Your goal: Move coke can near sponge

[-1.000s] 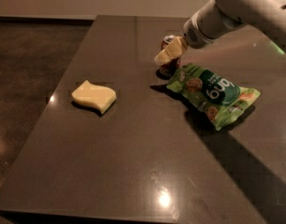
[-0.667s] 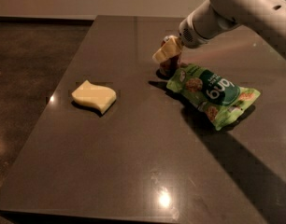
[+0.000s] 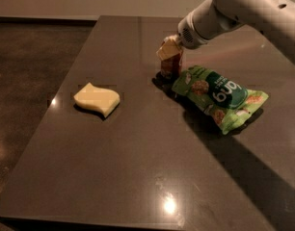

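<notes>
The coke can stands upright near the middle back of the dark table, touching the left end of a green snack bag. My gripper is right at the can's top, reaching down from the white arm at the upper right, and it hides the can's top. The sponge, a pale yellow block with wavy edges, lies flat on the left part of the table, well to the left of the can and a little nearer the front.
The crinkled green snack bag lies to the right of the can. The dark table has its left edge close to the sponge, with floor beyond. The white arm spans the upper right.
The arm and gripper have shifted slightly left while staying at the can's top. The can, the sponge and the bag are about where they were.
</notes>
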